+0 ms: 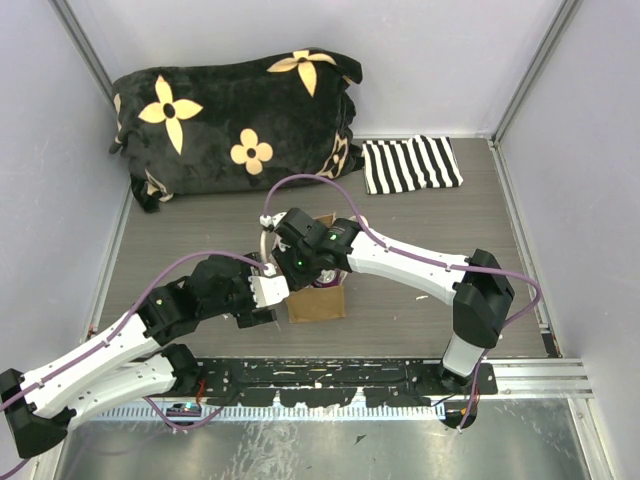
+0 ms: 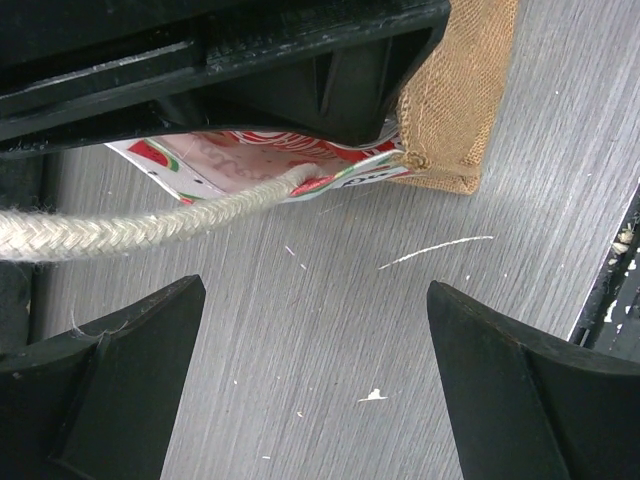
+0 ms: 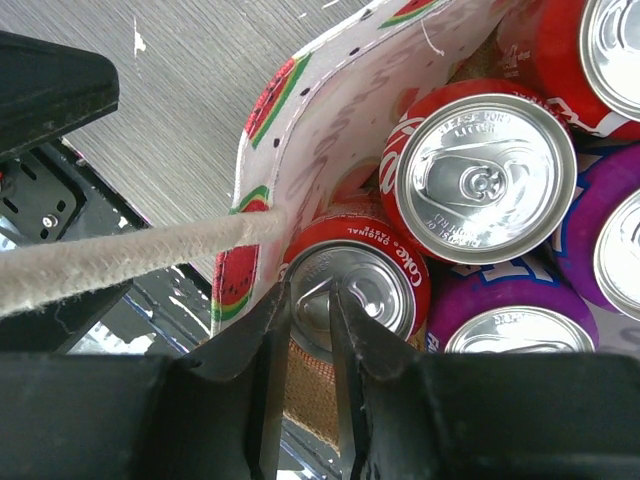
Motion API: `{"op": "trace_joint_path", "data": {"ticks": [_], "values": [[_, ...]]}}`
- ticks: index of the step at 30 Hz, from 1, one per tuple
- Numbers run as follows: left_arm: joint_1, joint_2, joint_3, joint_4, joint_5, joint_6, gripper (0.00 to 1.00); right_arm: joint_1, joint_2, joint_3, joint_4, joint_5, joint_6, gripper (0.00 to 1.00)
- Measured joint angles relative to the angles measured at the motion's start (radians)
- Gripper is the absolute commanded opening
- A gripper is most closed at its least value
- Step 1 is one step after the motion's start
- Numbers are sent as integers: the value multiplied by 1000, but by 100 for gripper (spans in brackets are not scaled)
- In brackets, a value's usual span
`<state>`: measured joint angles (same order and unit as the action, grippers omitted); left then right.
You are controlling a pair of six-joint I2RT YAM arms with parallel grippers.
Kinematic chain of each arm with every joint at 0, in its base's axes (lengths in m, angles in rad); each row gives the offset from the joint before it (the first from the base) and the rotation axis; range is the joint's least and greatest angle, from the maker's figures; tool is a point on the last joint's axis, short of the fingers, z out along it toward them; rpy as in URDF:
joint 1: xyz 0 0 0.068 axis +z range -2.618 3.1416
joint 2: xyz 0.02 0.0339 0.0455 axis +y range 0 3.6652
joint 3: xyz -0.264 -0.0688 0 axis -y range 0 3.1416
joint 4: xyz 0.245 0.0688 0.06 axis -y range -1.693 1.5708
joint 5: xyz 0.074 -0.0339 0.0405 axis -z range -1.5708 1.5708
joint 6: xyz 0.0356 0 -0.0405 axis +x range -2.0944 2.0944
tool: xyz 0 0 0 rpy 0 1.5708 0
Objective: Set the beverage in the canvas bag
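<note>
Red Coke can [image 3: 375,285] standing free beneath near-shut right jaws, already down inside canvas bag [image 1: 317,302] among other cans [image 3: 487,165]; left jaws gaping, empty, probably steadying rope handle [image 2: 150,225].

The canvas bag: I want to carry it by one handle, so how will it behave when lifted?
Probably heavy for its size: several cans pack the canvas bag. Its wall likely flexes; the printed lining curves. Lifted by one rope handle, it may tilt.
</note>
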<state>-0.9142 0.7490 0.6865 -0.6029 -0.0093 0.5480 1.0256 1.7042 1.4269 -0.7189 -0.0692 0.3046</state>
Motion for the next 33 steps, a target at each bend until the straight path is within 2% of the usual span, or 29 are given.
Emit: {"op": "trace_joint_path", "data": {"ticks": [4, 9, 13, 22, 29, 33], "values": [[2, 0, 0, 0, 0, 0, 100, 3, -1, 9, -14, 10, 1, 47], [2, 0, 0, 2, 0, -3, 100, 5, -2, 41, -61, 81, 3, 79], [6, 14, 40, 6, 2, -27, 99, -32, -12, 96, -100, 135, 7, 100], [106, 67, 268, 45, 15, -169, 98, -249, -160, 256, -86, 172, 9, 100], [214, 84, 294, 13, -3, -317, 98, -496, -248, 235, -65, 155, 25, 100], [216, 87, 294, -6, -4, -364, 98, -559, -259, 190, -69, 135, 39, 100]]}}
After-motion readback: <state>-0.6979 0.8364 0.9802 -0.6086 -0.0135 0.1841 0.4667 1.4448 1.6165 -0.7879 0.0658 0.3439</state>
